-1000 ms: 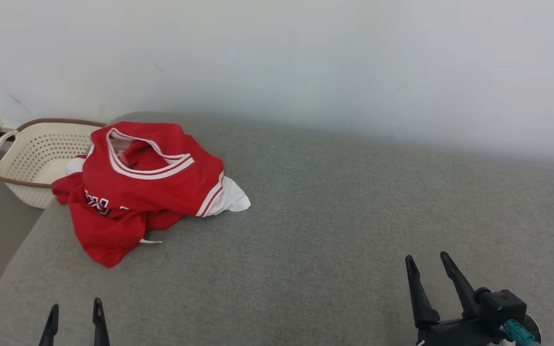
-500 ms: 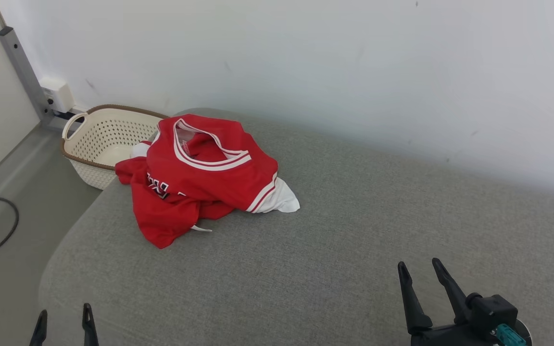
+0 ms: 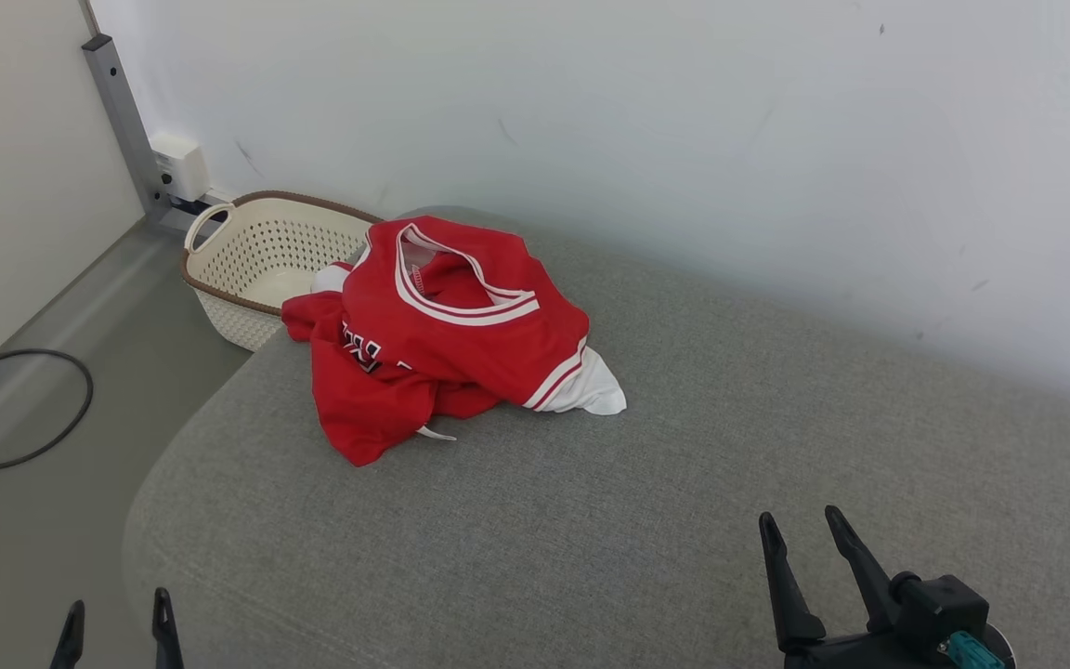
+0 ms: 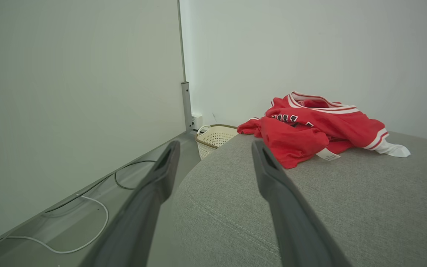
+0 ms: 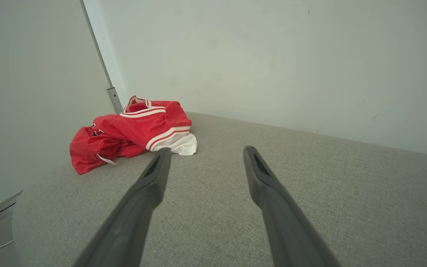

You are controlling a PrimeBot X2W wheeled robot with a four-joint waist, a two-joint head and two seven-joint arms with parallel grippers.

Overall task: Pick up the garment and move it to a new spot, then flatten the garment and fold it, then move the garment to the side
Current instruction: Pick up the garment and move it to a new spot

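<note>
- The garment (image 3: 442, 334), a red jersey with white-and-red striped trim, lies crumpled in a heap at the far-left corner of the grey cushion (image 3: 591, 520).
- Its left side reaches the cushion's left edge. A white part (image 3: 595, 395) of it sticks out on the side toward the middle of the cushion.
- The neck opening faces up and toward the far edge, and dark lettering shows on the folded front, too creased to read.
- In the left wrist view the garment (image 4: 310, 126) shows a small white tag (image 4: 327, 154) lying on the cushion at its near side.
- In the right wrist view the garment (image 5: 132, 129) sits well ahead and to the left of the fingers, apart from them.
- The left gripper (image 3: 115, 627) hangs at the near-left corner of the cushion. Its fingers are spread and hold nothing, and it is well apart from the garment.
- Seen from its own wrist, the left gripper (image 4: 213, 146) has one finger over the floor and the other over the cushion's rounded left edge.
- The right gripper (image 3: 800, 517) sits over the near edge, toward the cushion's right side. Its fingers are spread and empty, pointing toward the far edge.
- From its own wrist, the right gripper (image 5: 206, 151) has only bare grey fabric between its fingers.
- A cream perforated basket (image 3: 256, 260) with a brown rim stands on the floor just beyond the far-left corner, close beside the garment.
- A black cable (image 3: 24, 409) loops on the floor, left of the cushion.
</note>
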